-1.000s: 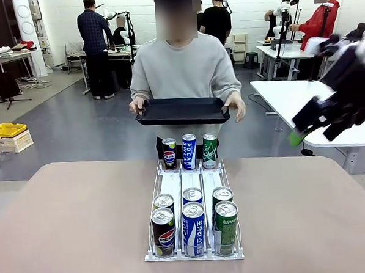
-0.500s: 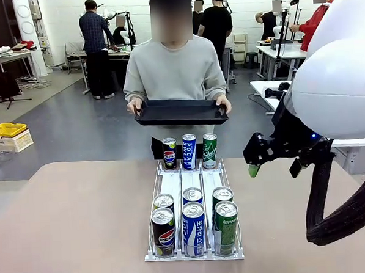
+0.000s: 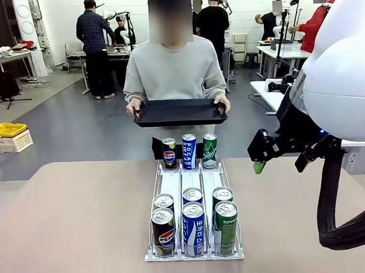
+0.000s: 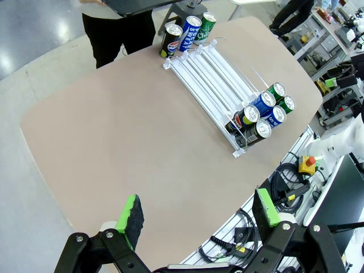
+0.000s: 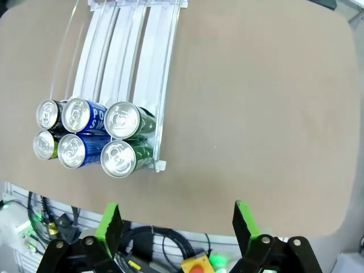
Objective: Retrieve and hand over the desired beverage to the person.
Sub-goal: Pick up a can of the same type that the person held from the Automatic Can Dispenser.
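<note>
1. Front view: the person (image 3: 174,69) is standing at the far side, holding a black tray (image 3: 180,112) in both hands. The right gripper (image 3: 279,165) is hanging in the air to the right of the can rack (image 3: 191,185), jaws apart and carrying nothing. Pepsi cans (image 3: 163,232), Pocari Sweat cans (image 3: 194,227) and green cans (image 3: 226,227) are sitting at the rack's near end. I'd say the fetching is only starting, and I cannot tell which drink is wanted.
2. Left wrist view: the left gripper (image 4: 199,215) is hovering high above the table (image 4: 114,131), wide open and empty, well apart from the rack (image 4: 213,71).
3. Right wrist view: the right gripper (image 5: 177,223) is looking down past the table edge, with the green cans (image 5: 122,122) lying nearest. The next move is calling for a descent over one front can. Its neighbours, packed together, and the rack rail (image 5: 165,68) are crowding any grip.
</note>
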You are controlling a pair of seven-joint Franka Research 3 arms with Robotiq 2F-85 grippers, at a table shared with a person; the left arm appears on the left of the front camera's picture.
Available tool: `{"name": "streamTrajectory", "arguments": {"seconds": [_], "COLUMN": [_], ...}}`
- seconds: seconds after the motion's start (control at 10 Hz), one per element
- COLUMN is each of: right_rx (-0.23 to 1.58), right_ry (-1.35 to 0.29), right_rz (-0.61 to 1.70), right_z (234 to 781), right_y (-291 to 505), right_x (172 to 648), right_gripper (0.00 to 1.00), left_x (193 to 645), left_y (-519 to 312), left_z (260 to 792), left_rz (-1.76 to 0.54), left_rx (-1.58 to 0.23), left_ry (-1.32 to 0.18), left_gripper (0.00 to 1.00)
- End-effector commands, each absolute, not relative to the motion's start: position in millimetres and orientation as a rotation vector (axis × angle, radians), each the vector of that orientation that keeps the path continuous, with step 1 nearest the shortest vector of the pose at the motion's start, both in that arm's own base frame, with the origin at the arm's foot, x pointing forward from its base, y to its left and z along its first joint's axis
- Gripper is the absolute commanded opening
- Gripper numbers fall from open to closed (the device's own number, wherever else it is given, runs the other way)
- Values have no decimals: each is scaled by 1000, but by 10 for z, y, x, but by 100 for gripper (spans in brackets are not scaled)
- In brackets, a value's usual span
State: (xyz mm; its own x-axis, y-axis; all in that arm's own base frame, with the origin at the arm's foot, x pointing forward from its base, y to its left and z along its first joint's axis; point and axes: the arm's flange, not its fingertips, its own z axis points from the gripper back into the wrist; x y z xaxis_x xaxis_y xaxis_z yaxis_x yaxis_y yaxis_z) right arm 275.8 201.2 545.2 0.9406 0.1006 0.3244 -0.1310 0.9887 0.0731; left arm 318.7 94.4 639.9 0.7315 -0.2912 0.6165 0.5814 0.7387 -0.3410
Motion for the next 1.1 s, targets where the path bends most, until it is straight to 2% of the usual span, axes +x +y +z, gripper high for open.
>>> {"name": "streamTrajectory", "arguments": {"seconds": [0.0, 0.4, 1.0], "right_rx": [94, 9, -13], "right_ry": [-325, -290, -197], "right_rz": [118, 90, 62], "right_z": [5448, 5161, 4550], "right_y": [2013, 2625, 2992], "right_x": [2761, 2715, 3031], "right_gripper": [100, 100, 100], "left_x": [3179, 3179, 3179], "left_y": [970, 970, 970], "left_z": [6408, 6408, 6408], "left_rz": [-521, -521, -521], "left_rx": [-560, -560, -560], "left_ry": [-567, -567, -567], "left_gripper": [100, 100, 100]}}
